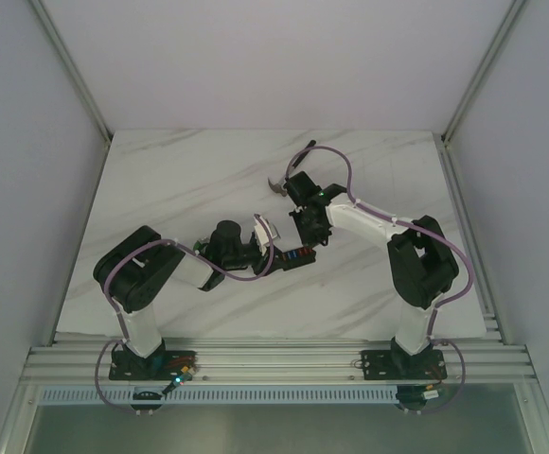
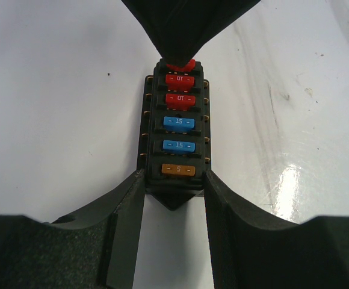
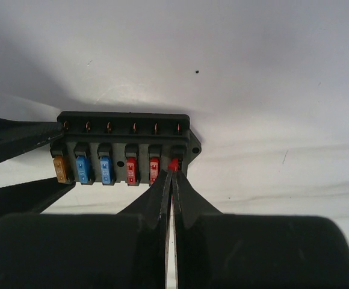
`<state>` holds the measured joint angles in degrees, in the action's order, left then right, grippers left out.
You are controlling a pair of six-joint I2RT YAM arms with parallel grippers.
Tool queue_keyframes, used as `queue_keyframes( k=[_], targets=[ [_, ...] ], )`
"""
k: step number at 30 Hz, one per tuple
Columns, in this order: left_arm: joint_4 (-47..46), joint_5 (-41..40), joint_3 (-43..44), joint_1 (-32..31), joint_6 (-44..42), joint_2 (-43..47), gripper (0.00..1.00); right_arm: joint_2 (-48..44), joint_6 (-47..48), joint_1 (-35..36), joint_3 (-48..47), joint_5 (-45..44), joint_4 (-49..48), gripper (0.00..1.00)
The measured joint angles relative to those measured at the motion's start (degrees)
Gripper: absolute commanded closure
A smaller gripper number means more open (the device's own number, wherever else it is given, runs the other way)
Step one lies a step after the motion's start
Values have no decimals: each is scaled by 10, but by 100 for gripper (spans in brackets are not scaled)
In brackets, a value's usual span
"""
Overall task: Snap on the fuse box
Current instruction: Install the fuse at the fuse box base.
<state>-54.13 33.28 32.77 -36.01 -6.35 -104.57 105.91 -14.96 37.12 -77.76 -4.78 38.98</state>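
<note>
Alignment of fingertips and end slot is what the coming move turns on. The fuse box [image 2: 179,129] lies flat on the surface [image 1: 180,180] between the two hands. Its long axis runs straight away from the left hand [image 2: 174,188] and ends under the right hand [image 3: 173,176].

The left hand stands about half open, with its two fingers pressed against the box's long sides at the end nearest it, beside the orange fuse [image 2: 178,170]. It has the box clamped and braced. Ahead of that hand the row runs through two blue fuses [image 2: 179,123] and two seated red fuses [image 2: 180,99] to the last slot at the far end.

From the right hand the box lies crosswise, and that last slot sits directly ahead of its fingertips. This hand is shut with nothing between its fingers, its tips against the top of a red fuse [image 3: 173,164], which stands in the end slot. How deep the fuse sits I cannot tell.

The right hand is the one at the end slot, so the push looks to be its job: straight along its fingers into the box, with the left hand's clamp resisting any slide. If the fuse leans sideways across the row, it could jam against the slot wall.
</note>
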Motion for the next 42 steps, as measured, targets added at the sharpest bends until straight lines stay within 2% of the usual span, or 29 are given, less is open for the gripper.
queue_keyframes(
  k=[7,14,34,42],
  targets=[
    [0,2,1,1,2,-1,57,-1,-1,0,0,-17,3,79],
    [0,6,2,2,3,-2,57,-1,2,4,-1,-28,5,73],
    [2,10,6,3,3,-5,58,-1,2,16,-1,-28,9,69],
    [2,10,6,3,3,-5,58,-1,1,19,-1,-33,11,75]
  ],
)
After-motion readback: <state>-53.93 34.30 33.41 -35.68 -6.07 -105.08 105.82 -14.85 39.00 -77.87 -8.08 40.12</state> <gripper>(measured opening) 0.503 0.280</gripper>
